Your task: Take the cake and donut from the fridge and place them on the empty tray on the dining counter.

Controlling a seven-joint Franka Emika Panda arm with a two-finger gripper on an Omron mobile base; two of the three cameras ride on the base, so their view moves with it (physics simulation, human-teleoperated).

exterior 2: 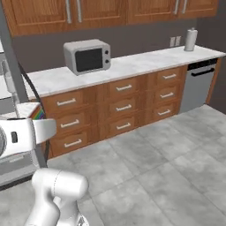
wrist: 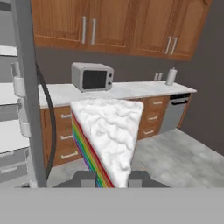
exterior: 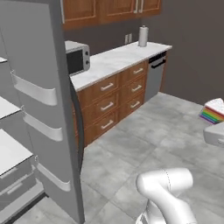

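cake [wrist: 109, 135] clamped in pincer [wrist: 112, 178], beside open fridge [exterior: 39, 109] door edge.

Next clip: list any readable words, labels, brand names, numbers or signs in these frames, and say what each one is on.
No readable text in any view.
Microwave: plain grey shell and dark door, no brand or digits.
Dishwasher: no markings.
Fridge door: bare grey, no label.
Cake held in the pincer: icing and rainbow layers, no writing.
Wall outlets: too small to show any marking.
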